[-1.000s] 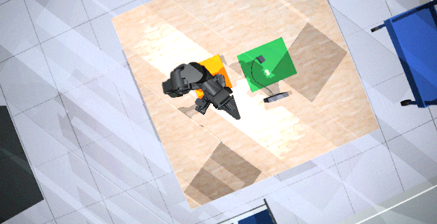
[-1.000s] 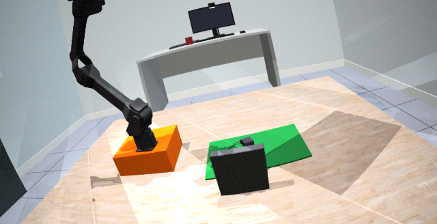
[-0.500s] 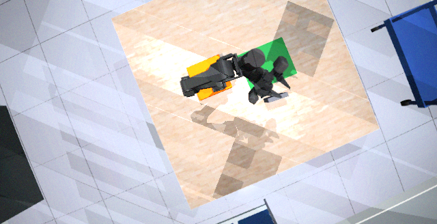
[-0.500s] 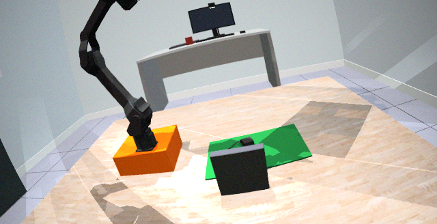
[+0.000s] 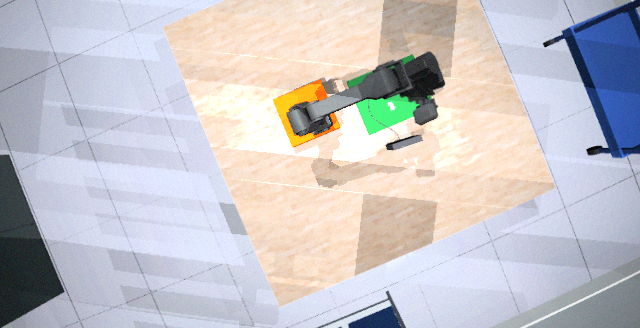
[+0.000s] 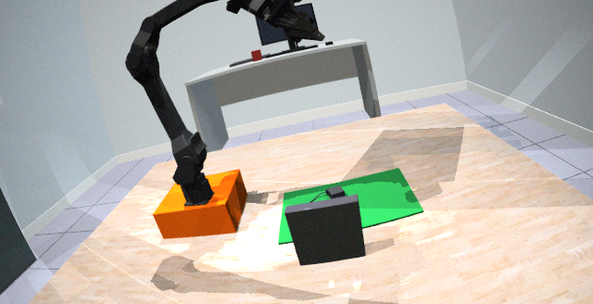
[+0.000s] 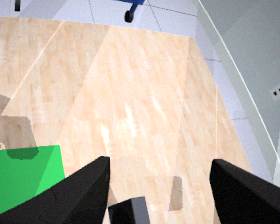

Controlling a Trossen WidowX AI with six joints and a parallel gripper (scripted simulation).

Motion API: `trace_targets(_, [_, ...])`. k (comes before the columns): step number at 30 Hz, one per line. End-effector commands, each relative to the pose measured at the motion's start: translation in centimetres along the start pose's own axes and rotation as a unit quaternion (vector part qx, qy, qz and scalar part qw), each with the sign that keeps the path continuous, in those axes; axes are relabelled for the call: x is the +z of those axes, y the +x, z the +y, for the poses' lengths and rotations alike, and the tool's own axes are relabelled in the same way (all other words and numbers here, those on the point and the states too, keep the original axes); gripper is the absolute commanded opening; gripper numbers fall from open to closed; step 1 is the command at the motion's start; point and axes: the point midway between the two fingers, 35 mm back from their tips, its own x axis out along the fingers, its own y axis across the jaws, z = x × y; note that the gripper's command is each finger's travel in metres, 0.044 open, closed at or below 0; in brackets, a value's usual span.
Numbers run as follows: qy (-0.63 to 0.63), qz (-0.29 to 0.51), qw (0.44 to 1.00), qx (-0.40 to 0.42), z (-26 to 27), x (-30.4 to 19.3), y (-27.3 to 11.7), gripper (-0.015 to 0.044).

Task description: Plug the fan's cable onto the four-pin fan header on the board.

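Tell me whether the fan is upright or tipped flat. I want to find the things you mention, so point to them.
Upright: in the exterior view the fan (image 5: pixel 406 142) (image 6: pixel 325 231) stands on edge, its broad face vertical; from above, only a narrow strip shows.
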Motion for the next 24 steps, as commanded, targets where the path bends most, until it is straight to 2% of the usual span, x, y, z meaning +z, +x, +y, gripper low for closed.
trace_targets(1, [-0.212,0.051,0.972,0.083,5.7,-2.6,4.1,0.0210])
trace_targets(6, [-0.387,0.077,0.903,0.167,10.5,-5.8,6.9,0.0210])
trace_targets(11, [-0.537,0.083,0.800,0.257,14.9,-9.7,8.9,0.0210])
trace_targets(21, [-0.738,0.030,0.516,0.434,22.0,-19.0,10.4,0.0210])
trace_targets(24, [-0.741,0.028,0.508,0.438,22.1,-19.3,10.4,0.0210])
